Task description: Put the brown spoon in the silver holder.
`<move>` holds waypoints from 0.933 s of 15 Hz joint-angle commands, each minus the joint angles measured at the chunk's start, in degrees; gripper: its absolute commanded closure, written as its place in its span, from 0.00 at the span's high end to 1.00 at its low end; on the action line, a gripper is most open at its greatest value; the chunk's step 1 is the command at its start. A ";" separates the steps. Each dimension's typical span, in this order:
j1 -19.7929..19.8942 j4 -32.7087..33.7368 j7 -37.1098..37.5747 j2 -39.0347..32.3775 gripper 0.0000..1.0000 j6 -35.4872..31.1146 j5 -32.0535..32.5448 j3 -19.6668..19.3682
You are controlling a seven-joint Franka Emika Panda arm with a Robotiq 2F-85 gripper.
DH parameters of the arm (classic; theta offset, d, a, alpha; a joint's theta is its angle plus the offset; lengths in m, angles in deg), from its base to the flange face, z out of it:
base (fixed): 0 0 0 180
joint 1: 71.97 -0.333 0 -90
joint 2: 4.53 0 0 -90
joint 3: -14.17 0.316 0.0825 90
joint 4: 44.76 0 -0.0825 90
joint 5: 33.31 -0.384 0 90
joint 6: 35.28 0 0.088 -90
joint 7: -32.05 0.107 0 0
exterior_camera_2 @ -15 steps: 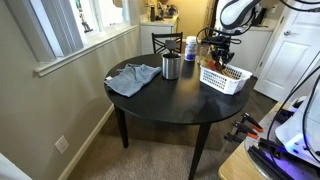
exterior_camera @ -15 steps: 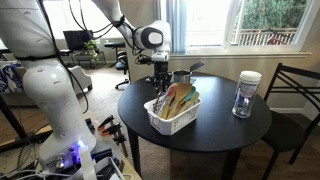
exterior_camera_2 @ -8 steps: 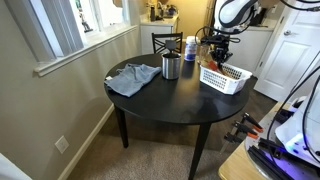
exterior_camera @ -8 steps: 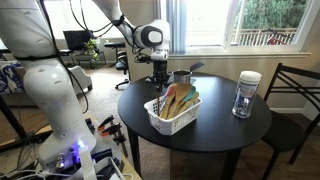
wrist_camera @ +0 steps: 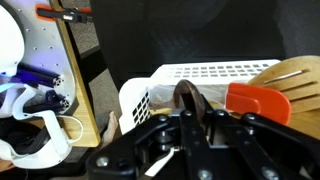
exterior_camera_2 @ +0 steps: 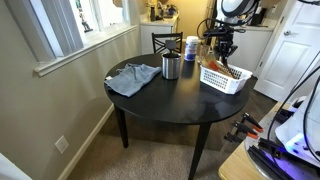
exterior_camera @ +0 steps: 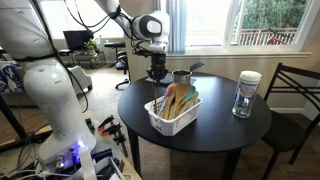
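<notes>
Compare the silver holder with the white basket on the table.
The silver holder is a round, shiny metal cup; the white basket is rectangular with slotted walls. The silver holder is narrow, the white basket much wider. The white basket holds tan wooden utensils; a dark utensil head sticks up out of the silver holder. Both stand upright on the round black table.

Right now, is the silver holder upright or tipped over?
Upright. In an exterior view the silver holder stands on its base on the table, rim up, beside the gray cloth.
</notes>
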 commanded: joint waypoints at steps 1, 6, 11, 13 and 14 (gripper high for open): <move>0.02 0.04 -5.37 9.01 0.07 6.56 -3.26 -0.74; 0.97 1.55 -6.86 16.56 0.07 9.20 -4.53 -0.82; 0.61 -0.53 -11.04 19.70 0.07 -3.12 -6.40 -1.63; 0.30 -0.74 -13.94 17.92 0.07 -8.32 -7.29 -1.32; 0.34 -0.01 -15.14 16.01 0.07 -10.86 -7.21 -1.03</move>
